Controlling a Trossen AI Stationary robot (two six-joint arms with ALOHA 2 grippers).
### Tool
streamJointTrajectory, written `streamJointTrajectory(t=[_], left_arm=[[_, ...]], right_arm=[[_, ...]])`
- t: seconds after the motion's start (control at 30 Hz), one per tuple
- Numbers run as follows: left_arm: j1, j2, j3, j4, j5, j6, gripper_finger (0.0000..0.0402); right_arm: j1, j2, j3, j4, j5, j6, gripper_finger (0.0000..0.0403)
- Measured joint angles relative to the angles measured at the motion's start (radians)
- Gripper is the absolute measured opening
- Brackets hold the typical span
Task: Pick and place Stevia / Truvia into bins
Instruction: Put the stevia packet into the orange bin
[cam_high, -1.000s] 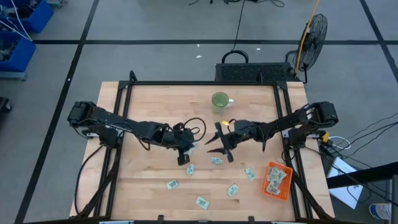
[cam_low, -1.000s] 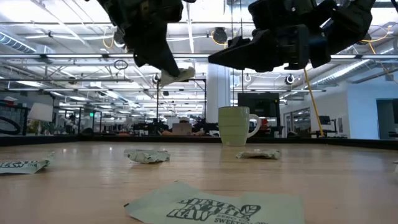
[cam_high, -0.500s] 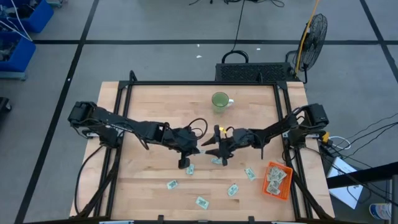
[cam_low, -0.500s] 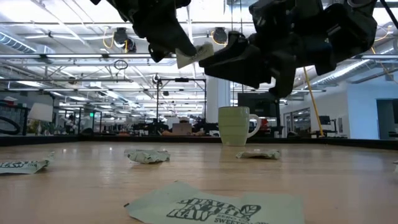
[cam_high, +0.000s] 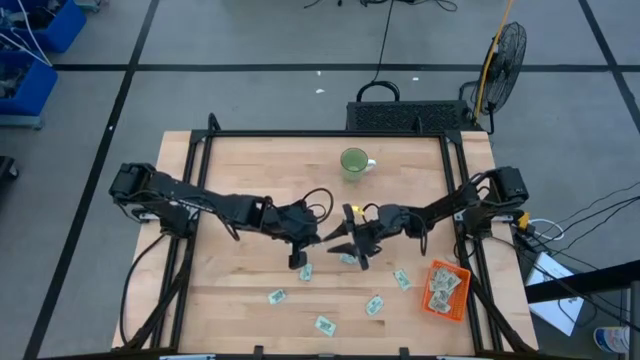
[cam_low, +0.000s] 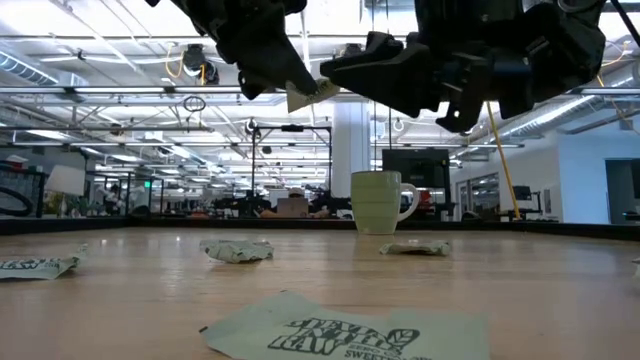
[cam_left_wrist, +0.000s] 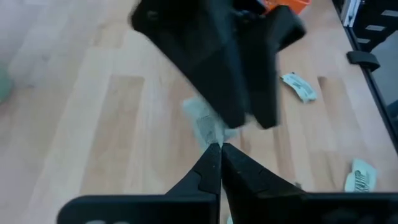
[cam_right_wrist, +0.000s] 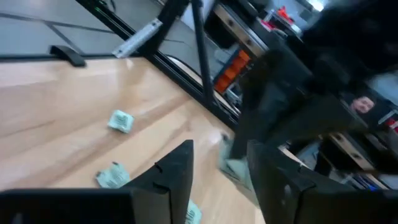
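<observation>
Wooden table (cam_high: 240, 170) carried an orange bin (cam_high: 445, 291) at its near right corner, holding several sachets (cam_high: 438, 288); green mug (cam_high: 353, 162) contents unseen. Left gripper (cam_high: 322, 237), fingers closed, pinched one sachet (cam_low: 306, 94) aloft at mid-table. Right gripper (cam_high: 345, 243), fingers parted, met it there; loose sachets (cam_high: 323, 324) lay scattered nearby.

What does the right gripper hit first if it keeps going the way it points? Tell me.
Probably the sachet pinched in the left gripper: the right gripper points straight at it, open, high above the table. Depth is unclear.
</observation>
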Motion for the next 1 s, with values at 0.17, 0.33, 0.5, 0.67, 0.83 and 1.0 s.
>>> streamJointTrajectory(t=[0.17,0.33,0.5,0.67,0.83,1.0], left_arm=[[0.0,0.0,0.0,0.013,0.002,-0.006,0.0005],[-0.001,0.0,0.0,0.035,0.003,-0.007,0.0021],[0.0,0.0,0.0,0.036,0.004,-0.007,0.001],[-0.001,0.0,0.0,0.036,0.004,-0.007,0.0014],[-0.001,0.0,0.0,0.035,0.003,0.029,0.0041],[-0.001,0.0,0.0,0.037,-0.004,0.038,0.0057]], right_arm=[[-0.008,0.0,0.0,-0.002,0.003,-0.004,0.0101],[-0.016,0.0,0.0,-0.002,0.008,-0.001,0.0069],[-0.016,0.0,0.0,-0.002,0.007,-0.002,0.0048],[-0.016,0.0,0.0,-0.001,0.007,-0.002,0.0009],[-0.016,0.0,0.0,-0.003,0.007,-0.001,0.0008],[-0.015,0.0,0.0,-0.03,0.006,-0.001,0.0003]])
